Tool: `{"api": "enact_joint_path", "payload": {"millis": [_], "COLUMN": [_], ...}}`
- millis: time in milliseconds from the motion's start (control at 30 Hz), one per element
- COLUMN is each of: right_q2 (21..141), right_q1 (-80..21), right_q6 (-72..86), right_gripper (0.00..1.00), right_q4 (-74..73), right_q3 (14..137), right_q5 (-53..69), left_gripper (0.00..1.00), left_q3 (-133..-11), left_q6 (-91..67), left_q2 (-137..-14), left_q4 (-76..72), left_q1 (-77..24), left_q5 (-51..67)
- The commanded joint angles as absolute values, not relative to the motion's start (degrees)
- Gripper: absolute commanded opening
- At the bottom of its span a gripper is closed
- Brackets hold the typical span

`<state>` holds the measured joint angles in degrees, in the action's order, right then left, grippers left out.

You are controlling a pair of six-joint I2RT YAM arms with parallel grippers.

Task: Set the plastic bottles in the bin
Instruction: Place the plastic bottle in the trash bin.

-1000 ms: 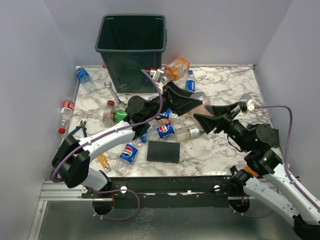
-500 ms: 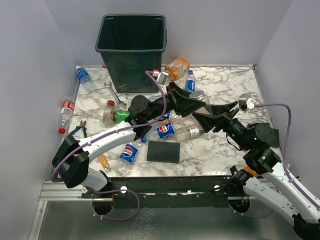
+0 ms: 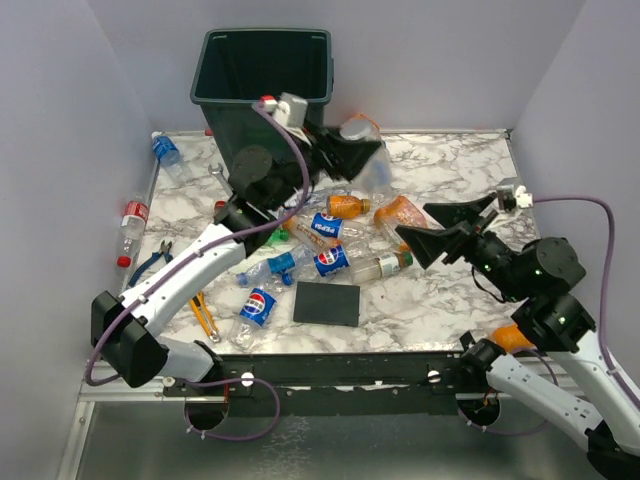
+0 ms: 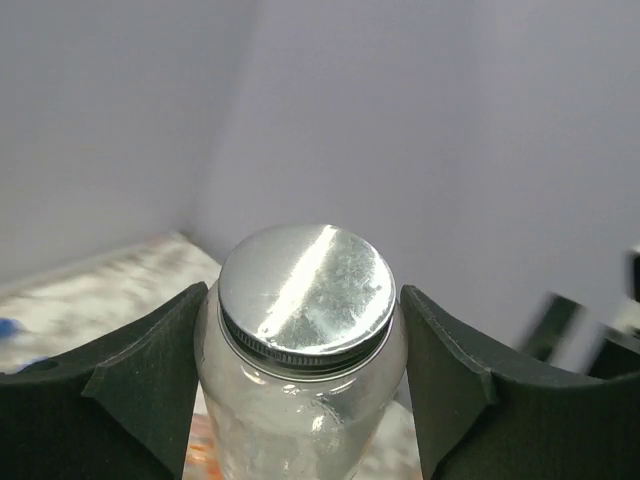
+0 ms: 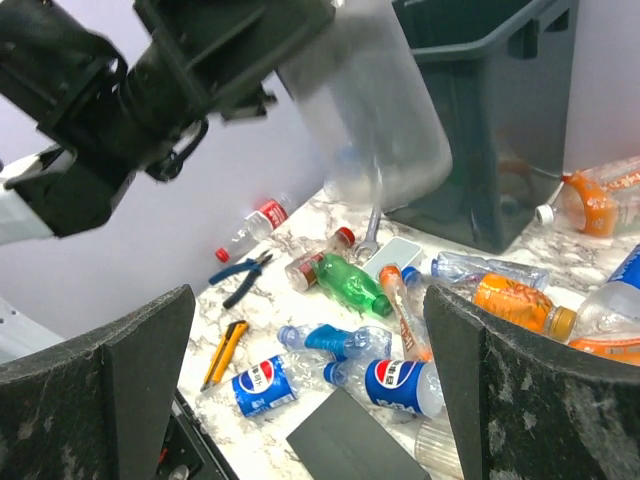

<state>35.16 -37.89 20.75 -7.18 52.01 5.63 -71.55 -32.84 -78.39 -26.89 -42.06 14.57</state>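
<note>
A clear wide-necked plastic bottle with a shiny silver cap (image 4: 305, 330) is held in the air between the two black fingers of the left pincer (image 3: 345, 155), which is closed partway onto its shoulders just below the cap. Seen from above, the bottle hangs off the right front corner of the tall dark green square plastic bin (image 3: 225, 110). It is outside the bin's opening and near an orange-labelled bottle (image 3: 360, 128) lying on the counter beyond it. The held bottle's long axis runs on from the pincer: cap toward the wrist, base pointing away to the right and down toward the white marble-patterned counter (image 3: 450, 170). The bin's mouth lies to the left of the bottle and farther back. The coming move therefore likely calls for swinging the left arm leftward and back until the base is over the rim. Whether the bottle is high enough to pass over that rim cannot be told. The right pincer (image 3: 440, 228) is spread wide and holds nothing, hovering above the right side of the counter. Between the arms lie the other plastic bottles, among them a blue Pepsi-labelled bottle (image 3: 330, 260), just beside a flat black square plate (image 3: 327, 303). The right arm is the nearer to that cluster.
</note>
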Motion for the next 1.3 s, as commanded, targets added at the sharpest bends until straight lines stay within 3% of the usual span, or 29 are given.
{"api": "enact_joint_path", "payload": {"millis": [0,133,333,700,767,867,933,1033,1267], "right_q2": [30.7,26.3,26.6,30.4,30.4,30.0,29.6,29.2,29.8], "right_q1": [-38.2,-38.2,-38.2,-38.2,-38.2,-38.2,-38.2,-38.2,-38.2], "right_q6": [20.9,21.7,25.2,27.2,27.2,27.0,26.8,26.6,26.3], "right_gripper": [1.00,1.00,1.00,1.00,1.00,1.00,1.00,1.00,1.00], "right_q4": [-12.8,-10.0,-9.0,-8.7,-9.1,-9.7,-10.0,-10.3,-9.6], "right_q3": [53.3,47.5,44.3,42.3,42.2,42.1,41.8,41.4,41.3], "right_q5": [1.9,-3.7,-4.8,-3.7,-5.0,-7.1,-8.2,-9.3,-11.7], "left_gripper": [0.00,0.00,0.00,0.01,0.20,0.68,0.86,0.99,0.99], "left_q3": [-79.9,-90.3,-106.3,-113.5,-113.7,-113.9,-113.9,-113.8,-112.3], "left_q6": [-14.9,-2.8,-4.2,-5.9,-7.0,-8.5,-8.9,-9.3,-9.6], "left_q2": [-75.9,-82.0,-97.7,-112.2,-113.0,-113.6,-113.4,-112.1,-106.8], "left_q4": [-19.4,-19.9,-20.2,-25.1,-25.1,-24.4,-24.1,-23.8,-23.1], "left_q1": [-37.9,-33.8,-22.8,-17.1,-17.1,-17.1,-17.1,-17.1,-18.5], "left_q5": [-3.9,-15.9,-17.9,-19.6,-18.0,-16.3,-16.1,-15.7,-15.2]}}
